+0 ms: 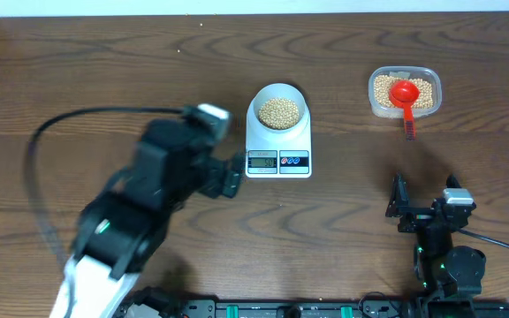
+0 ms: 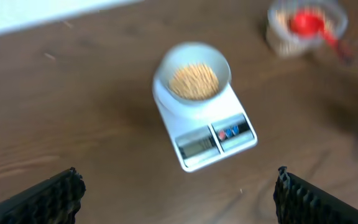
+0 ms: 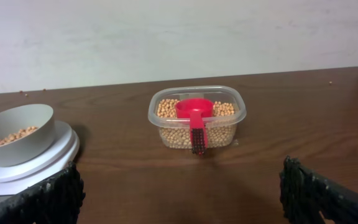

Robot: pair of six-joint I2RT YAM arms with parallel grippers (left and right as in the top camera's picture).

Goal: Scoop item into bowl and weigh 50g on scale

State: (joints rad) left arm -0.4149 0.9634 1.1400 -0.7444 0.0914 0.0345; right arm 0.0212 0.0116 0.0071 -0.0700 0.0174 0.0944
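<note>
- On the scale point(image 1: 278, 146), bowl point(image 1: 278, 92) holds beans point(image 1: 279, 111); display point(image 1: 262, 160) unreadable, so weight's unconfirmed.
- Red scoop point(image 1: 405, 93) sits in tub point(image 1: 374, 88); left gripper point(image 2: 178, 186) and right gripper point(image 3: 180, 180) gape, empty.

The scale point(image 1: 278, 143) is a flat white rectangle and lies flat on the brown tabletop point(image 1: 104, 71). On its near edge there is a small grey display point(image 1: 262, 161), with round red and blue buttons point(image 1: 293, 161) just to the right of it; the digits are too small to read. The bowl point(image 1: 259, 99), pale grey-blue with a white rim, stands upright on the far part of the scale. The beans point(image 1: 279, 111), small, round and tan-yellow, make a low heap inside the bowl. More beans point(image 1: 422, 93) lie in a clear tub point(image 1: 374, 97), well apart to the right of the scale.
</note>
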